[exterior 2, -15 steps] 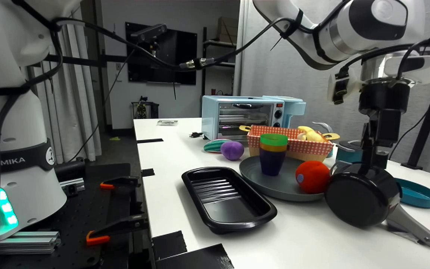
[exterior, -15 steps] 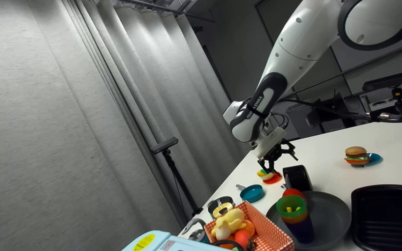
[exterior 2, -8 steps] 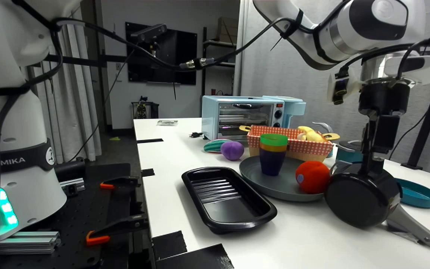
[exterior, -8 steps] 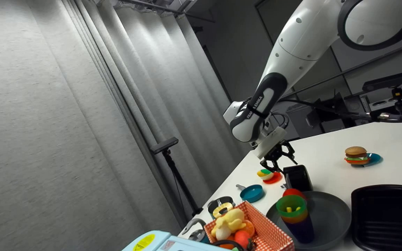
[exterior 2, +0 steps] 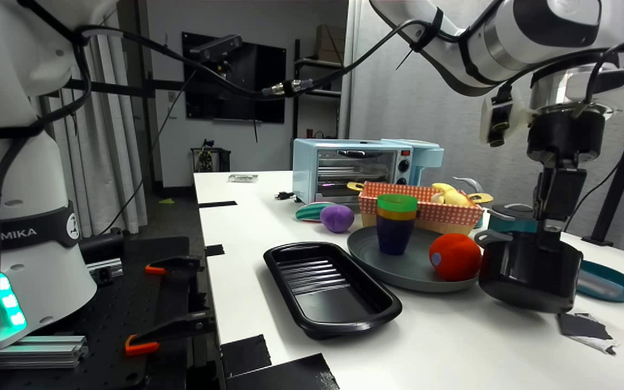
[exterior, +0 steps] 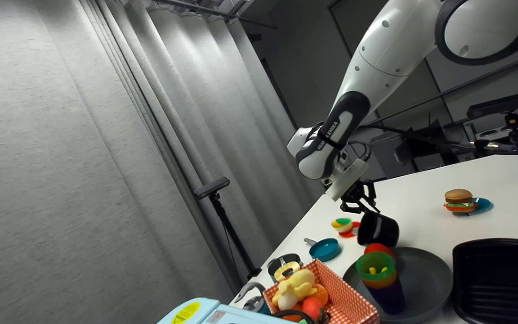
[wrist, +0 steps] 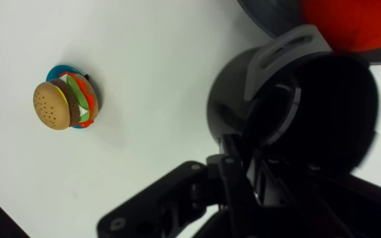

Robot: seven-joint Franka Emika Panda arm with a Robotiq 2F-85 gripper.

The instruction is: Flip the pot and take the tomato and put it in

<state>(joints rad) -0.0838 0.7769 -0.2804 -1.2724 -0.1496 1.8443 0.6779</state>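
Note:
The black pot [exterior: 381, 230] stands tilted, its mouth leaning to the left in that exterior view. In an exterior view its dark wall [exterior 2: 528, 271] hangs just beneath my gripper [exterior 2: 549, 235]. From the wrist I look into the pot [wrist: 339, 99], with a grey side handle at its rim. My gripper [wrist: 243, 147] has drawn its fingers close together on the pot's rim; dark shadow hides the exact contact. Whether the pot touches the table cannot be told. The tomato [exterior 2: 455, 257], a round red piece, lies on the grey plate's edge, right beside the pot.
The grey plate [exterior 2: 366, 260] also bears stacked cups [exterior 2: 396, 225]. A black tray [exterior 2: 333, 292] lies in front, and a checked basket [exterior 2: 420, 208] of food stands behind. A teal pan [exterior: 325, 249] and a toy burger [wrist: 64, 102] lie around the pot.
My gripper's fingers have come together on the pot. The pot has rolled from lying on its side to a more upright tilt, and the arm has shifted slightly sideways. The tomato has hardly moved.

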